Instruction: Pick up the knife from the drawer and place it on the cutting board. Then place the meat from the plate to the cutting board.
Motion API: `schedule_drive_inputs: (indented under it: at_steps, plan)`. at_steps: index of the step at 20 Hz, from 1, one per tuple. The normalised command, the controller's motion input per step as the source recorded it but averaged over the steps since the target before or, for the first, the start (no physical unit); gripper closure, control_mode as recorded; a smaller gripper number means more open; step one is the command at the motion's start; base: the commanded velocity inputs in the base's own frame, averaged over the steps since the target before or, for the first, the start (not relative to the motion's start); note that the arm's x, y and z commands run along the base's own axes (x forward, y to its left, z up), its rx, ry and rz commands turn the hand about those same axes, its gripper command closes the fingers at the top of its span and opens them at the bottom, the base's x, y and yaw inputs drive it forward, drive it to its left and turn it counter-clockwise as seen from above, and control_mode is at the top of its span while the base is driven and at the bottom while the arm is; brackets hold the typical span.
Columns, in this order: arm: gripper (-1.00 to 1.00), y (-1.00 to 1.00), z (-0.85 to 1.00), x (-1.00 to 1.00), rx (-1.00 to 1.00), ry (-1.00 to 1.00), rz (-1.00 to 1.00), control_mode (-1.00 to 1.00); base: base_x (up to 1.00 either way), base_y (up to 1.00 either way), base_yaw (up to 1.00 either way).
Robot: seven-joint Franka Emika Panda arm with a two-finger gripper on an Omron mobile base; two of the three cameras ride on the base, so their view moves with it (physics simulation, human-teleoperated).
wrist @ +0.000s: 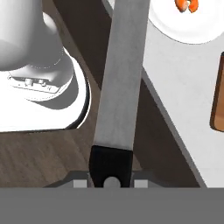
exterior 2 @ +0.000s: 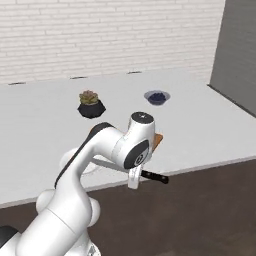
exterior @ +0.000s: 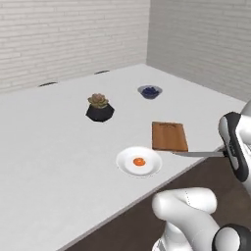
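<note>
My gripper [wrist: 110, 181] is shut on the black handle of the knife [wrist: 121, 74]. Its long grey blade runs away from the hand, above the counter's front edge. In the left base view the knife [exterior: 196, 154] hangs level, its tip just off the near corner of the orange-brown cutting board [exterior: 169, 136]. The gripper [exterior: 226, 153] there is partly behind the arm. The white plate [exterior: 128, 165] lies left of the board with the orange-red meat [exterior: 139, 162] at its centre. The hand view shows the plate [wrist: 192, 30], the meat [wrist: 186, 4] and an edge of the board [wrist: 218, 96].
A small grey bowl of dark berries [exterior: 149, 91] stands behind the board. A potted succulent in a black pot [exterior: 100, 108] is at the counter's middle. Brick walls close the back and right. The robot's white base [wrist: 39, 78] sits on the dark floor below the knife.
</note>
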Motion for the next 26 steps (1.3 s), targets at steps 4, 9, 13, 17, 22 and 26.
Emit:
schedule_drive_inputs:
  at_steps: [4, 9, 13, 17, 22, 26]
  plan:
    - [1.0, 0.0, 0.0, 0.0, 0.0, 0.0, 0.0, 1.0, 1.0, 0.0, 0.59]
    - [1.0, 0.0, 0.0, 0.0, 0.0, 0.0, 0.0, 1.0, 1.0, 0.0, 0.58]
    - [1.0, 0.0, 0.0, 0.0, 0.0, 0.0, 0.0, 1.0, 0.92, 0.0, 0.52]
    - [1.0, 0.0, -0.11, 0.15, 0.0, 0.0, 0.09, -1.0, 0.3, 0.0, 0.17]
    - [1.0, -0.09, -0.35, 0.3, 0.0, 0.0, -0.02, -1.0, 0.0, 0.0, 0.0]
    - [1.0, -0.05, -0.4, 0.81, 0.0, 0.0, -0.2, -1.0, 0.0, 0.0, 0.0]
